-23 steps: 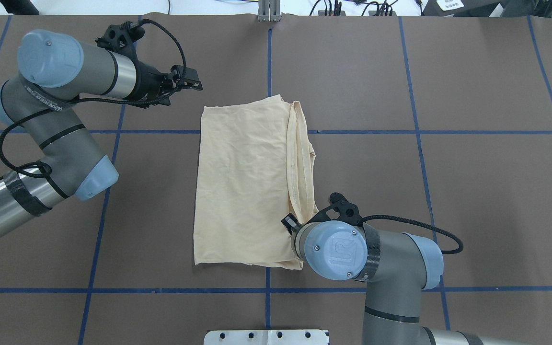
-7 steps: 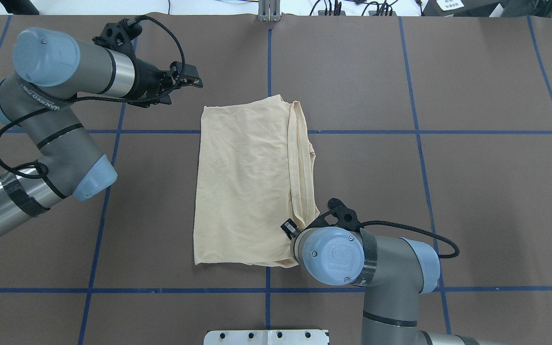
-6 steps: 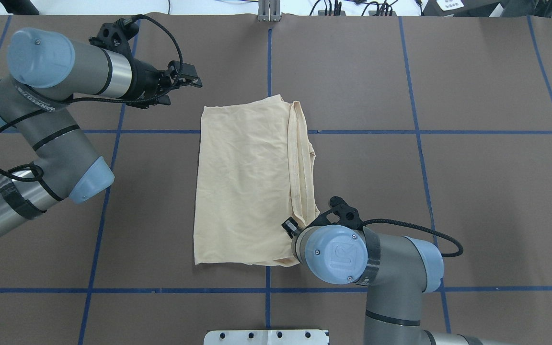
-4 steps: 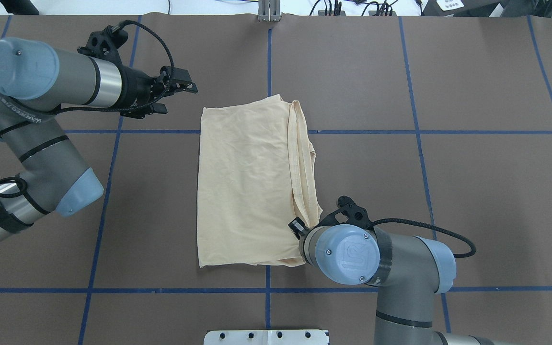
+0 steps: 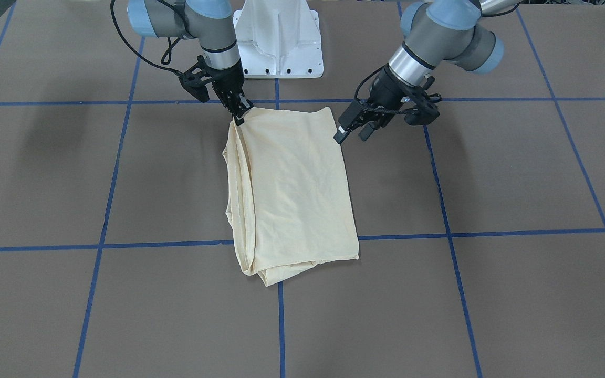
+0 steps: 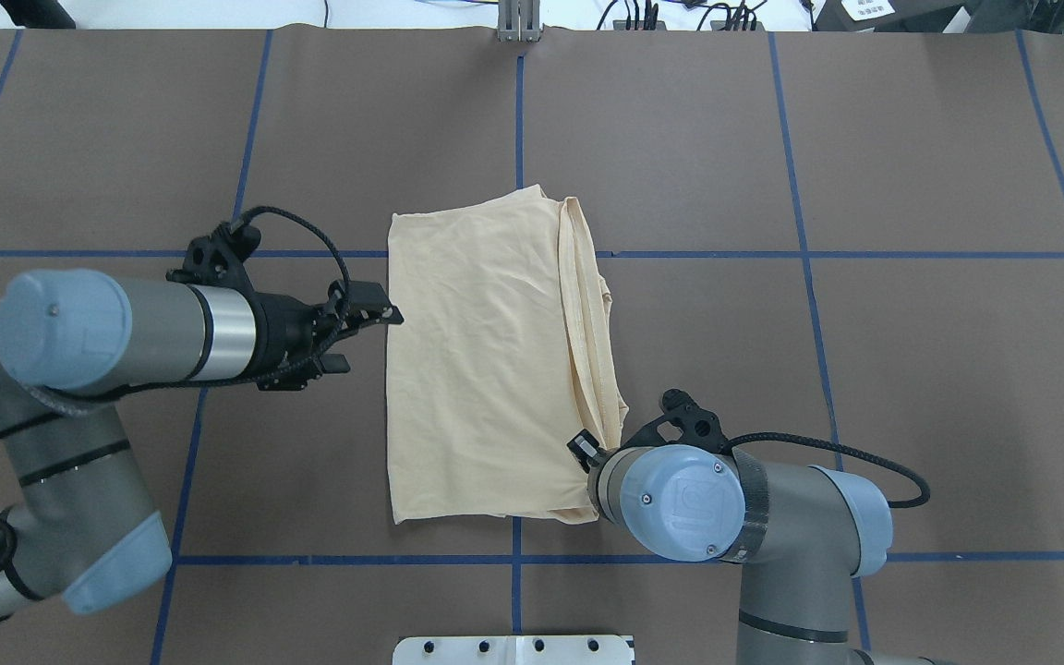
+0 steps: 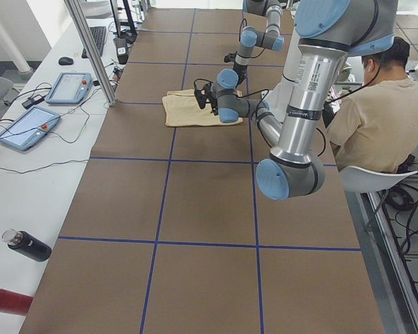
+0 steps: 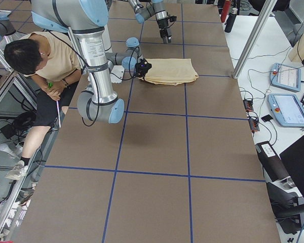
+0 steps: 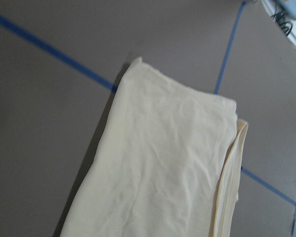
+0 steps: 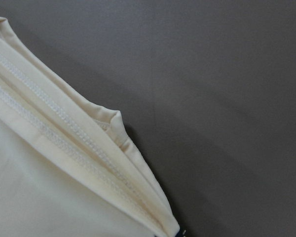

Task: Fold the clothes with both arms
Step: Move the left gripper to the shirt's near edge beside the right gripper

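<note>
The clothes [image 6: 477, 369] are one pale cream shirt, folded into a long rectangle in the middle of the brown table, with hems stacked along its right side. It also shows as the shirt [image 5: 297, 184] in the front view, where no print is visible. My left gripper [image 6: 361, 337] is open just off the shirt's left edge, and the same gripper [image 5: 353, 132] hovers beside the middle of that edge. My right gripper [image 5: 239, 114] is shut on the right near-robot corner. From overhead the wrist hides it. The right wrist view shows the hem layers [image 10: 64, 128] close up.
The white pedestal base [image 5: 279, 37] stands just behind the shirt. A person [image 7: 373, 118] sits beside the robot. Teach pendants [image 8: 289, 109] and cables lie on the side bench, and a dark bottle [image 7: 28, 245] lies there too. Blue tape lines [image 6: 809, 254] grid the brown table.
My left arm swung from the far left toward the robot, bringing its open gripper to the shirt's left edge. My right arm shifted slightly right, dragging the shirt's near end with it.
</note>
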You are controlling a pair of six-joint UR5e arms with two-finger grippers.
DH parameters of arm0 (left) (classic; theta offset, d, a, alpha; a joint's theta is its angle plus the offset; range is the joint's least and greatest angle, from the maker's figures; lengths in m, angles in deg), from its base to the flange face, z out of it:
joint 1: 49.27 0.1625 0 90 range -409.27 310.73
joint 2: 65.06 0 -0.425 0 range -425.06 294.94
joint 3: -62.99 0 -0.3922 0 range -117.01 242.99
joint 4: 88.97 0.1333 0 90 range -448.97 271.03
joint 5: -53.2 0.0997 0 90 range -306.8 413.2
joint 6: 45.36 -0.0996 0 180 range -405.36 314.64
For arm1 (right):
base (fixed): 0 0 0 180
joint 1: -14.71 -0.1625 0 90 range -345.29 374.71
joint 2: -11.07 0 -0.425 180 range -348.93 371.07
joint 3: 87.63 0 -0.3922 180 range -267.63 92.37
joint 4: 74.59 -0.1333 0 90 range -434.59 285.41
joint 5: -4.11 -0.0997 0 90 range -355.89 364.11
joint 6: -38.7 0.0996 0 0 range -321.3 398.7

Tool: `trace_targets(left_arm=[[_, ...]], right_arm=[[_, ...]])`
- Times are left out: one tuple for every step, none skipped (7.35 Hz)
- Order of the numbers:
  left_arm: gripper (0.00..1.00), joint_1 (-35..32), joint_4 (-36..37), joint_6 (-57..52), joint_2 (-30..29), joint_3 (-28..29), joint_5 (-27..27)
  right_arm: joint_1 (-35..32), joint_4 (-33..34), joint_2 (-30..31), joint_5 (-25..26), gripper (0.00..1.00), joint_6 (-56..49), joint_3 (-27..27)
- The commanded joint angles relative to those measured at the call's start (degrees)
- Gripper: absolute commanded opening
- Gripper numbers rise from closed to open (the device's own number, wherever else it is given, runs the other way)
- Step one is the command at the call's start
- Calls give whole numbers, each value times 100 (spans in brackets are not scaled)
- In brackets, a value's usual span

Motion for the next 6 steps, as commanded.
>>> trace_targets(left_arm=[[88,1116,1137,529,36,-329,780],[82,1399,1203,793,36,-287,800],[74,1532,1212,856,62,-252,800],[66,1560,1213,961,71,-260,809],[61,1630,1213,1032,71,-251,809],[60,1700,1213,1041,79,-243,817]], right_arm=[[5,0,13,0,0,4,74],[5,0,65,-9,0,4,136],[5,0,66,-9,0,4,136],[5,0,66,-9,0,4,145],[5,0,66,-9,0,4,154],[5,0,66,-9,0,4,154]])
